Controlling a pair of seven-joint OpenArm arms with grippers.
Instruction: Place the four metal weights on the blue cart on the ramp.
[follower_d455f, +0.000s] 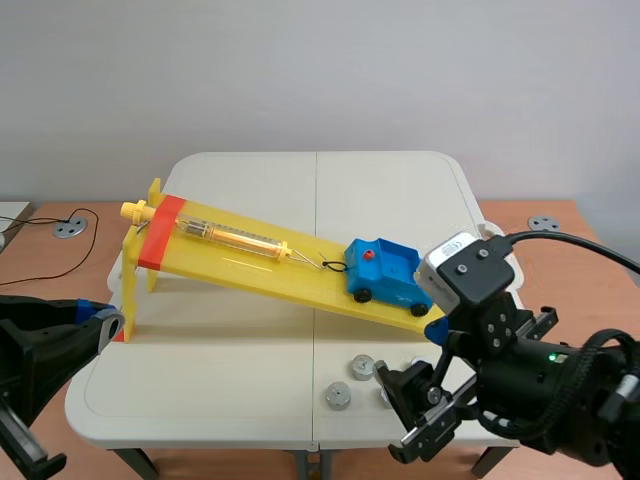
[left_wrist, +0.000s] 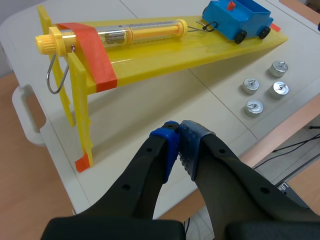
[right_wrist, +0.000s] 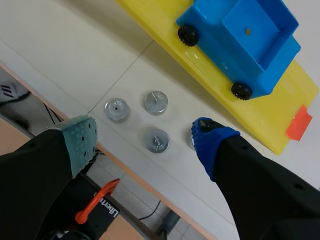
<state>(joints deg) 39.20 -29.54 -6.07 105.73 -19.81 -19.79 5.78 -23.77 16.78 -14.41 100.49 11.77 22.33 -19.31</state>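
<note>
Sitting on the white worktop (follower_d455f: 250, 350), near the edge closest to me, are the four metal weights (left_wrist: 280, 88). They are small, round and shiny, and each has a little loop on top. They lie close together in a bunch but do not touch each other.

The blue cart (follower_d455f: 388, 270) is just past them, up on the low part of the yellow ramp (follower_d455f: 240, 268). It has black wheels, a red knob on its front and an open box on its back. A thin wire hook joins the front of the cart to a long yellow spring scale (follower_d455f: 235, 238) that lies along the ramp. A band of orange tape (follower_d455f: 160, 232) goes across the high end of the ramp, over the top of the scale. The ramp stands on thin yellow legs at that high end, and its low end rests on the worktop.

My right gripper (right_wrist: 141, 132) hangs right over the weights with its fingers spread wide and nothing in them. From there I see three weights between the two pads, and the fourth one peeks out beside the blue pad.

My left gripper (left_wrist: 179, 135) is well away, up above the worktop's near corner on the high side of the ramp. Its blue pad and grey pad are pressed together and hold nothing.
</note>
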